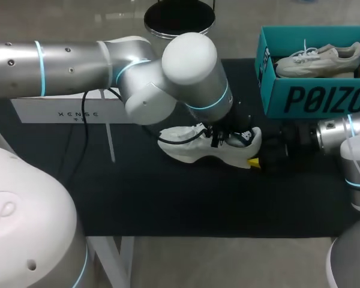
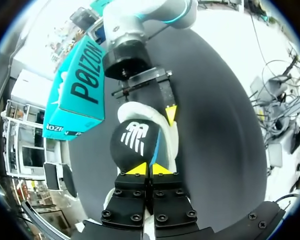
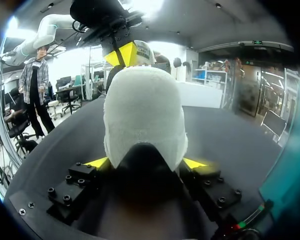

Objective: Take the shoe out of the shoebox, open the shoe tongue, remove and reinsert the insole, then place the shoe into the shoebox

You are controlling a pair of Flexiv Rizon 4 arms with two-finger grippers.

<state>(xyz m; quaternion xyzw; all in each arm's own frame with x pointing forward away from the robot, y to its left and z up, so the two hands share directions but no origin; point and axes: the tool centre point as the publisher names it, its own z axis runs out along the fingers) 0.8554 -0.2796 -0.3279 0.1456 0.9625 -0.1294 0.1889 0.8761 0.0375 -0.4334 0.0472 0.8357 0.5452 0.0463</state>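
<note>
Your right gripper (image 3: 146,163) clamps the white shoe (image 1: 189,153) by its heel; your left gripper (image 2: 149,169) pinches its black insole (image 2: 132,145)

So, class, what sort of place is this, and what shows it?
Probably a robotics lab bench: two robot arms, with the left gripper and right gripper holding a white shoe on a black table beside a teal shoebox.

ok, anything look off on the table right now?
Nothing stands out. The white shoe sits upright on the black mat, with its heel clamped by the right gripper and the left gripper shut at its opening. The shoebox is upright with a second shoe inside. No spills or damage are visible.
</note>
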